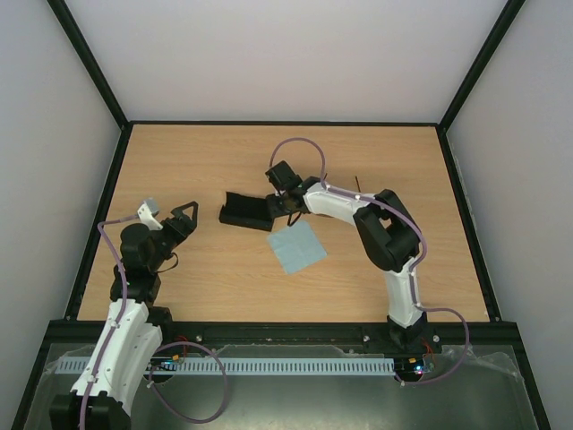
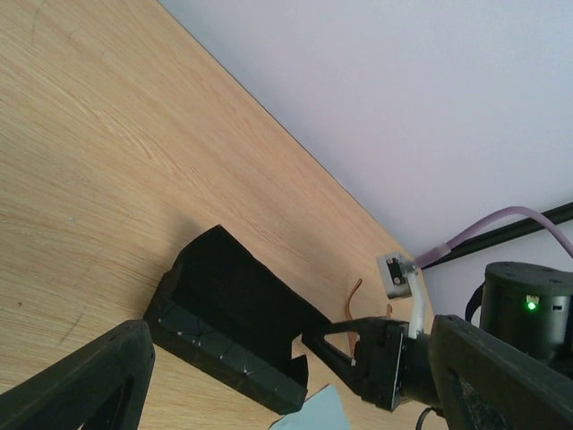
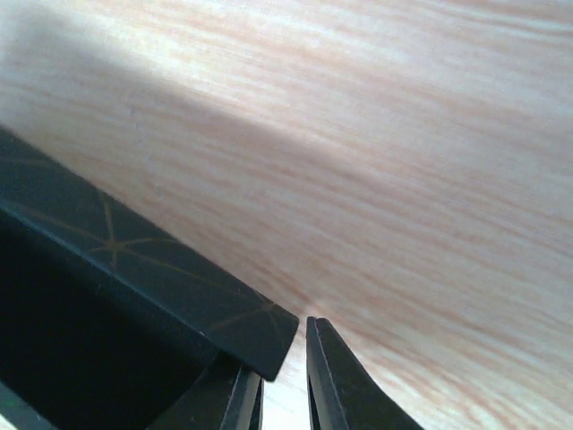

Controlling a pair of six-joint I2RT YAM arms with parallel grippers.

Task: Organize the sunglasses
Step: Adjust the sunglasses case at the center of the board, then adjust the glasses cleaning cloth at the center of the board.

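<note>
Amber-brown sunglasses (image 2: 356, 294) show only thin curved slivers beyond black case (image 2: 228, 322).

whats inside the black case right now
Only dark lining shows inside the open black case; nothing is visible lying in it. Its floor is deep in shadow, and the right pincer blocks the view of one end.

Bright, even light; blurry wrist close-ups
</note>
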